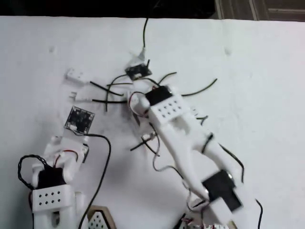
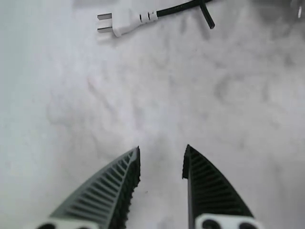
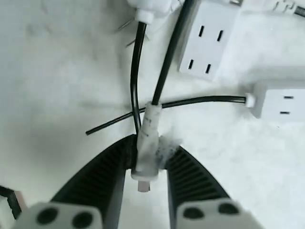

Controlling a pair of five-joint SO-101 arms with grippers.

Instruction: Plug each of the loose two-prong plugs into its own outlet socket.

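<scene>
My left gripper (image 2: 162, 150) hangs open over bare white table, nothing between its fingers. Ahead of it lies a loose white two-prong plug (image 2: 119, 21) on a black cord, prongs pointing away from the cord; from above the same plug (image 1: 81, 98) lies left of centre. My right gripper (image 3: 151, 143) is shut on another white plug (image 3: 145, 143), whose black cord runs away from the fingers. Beyond it sit a white outlet block (image 3: 207, 43) with slotted sockets and a second white outlet (image 3: 281, 100) on a cord. A small white outlet (image 1: 75, 75) rests at the far left.
Several black cords (image 1: 114, 90) cross the table's middle around the right arm (image 1: 167, 109). The left arm (image 1: 52, 191) stands at the near left with a black cable (image 1: 102, 167) looping beside it. The table's far edge (image 1: 95, 17) meets a dark background.
</scene>
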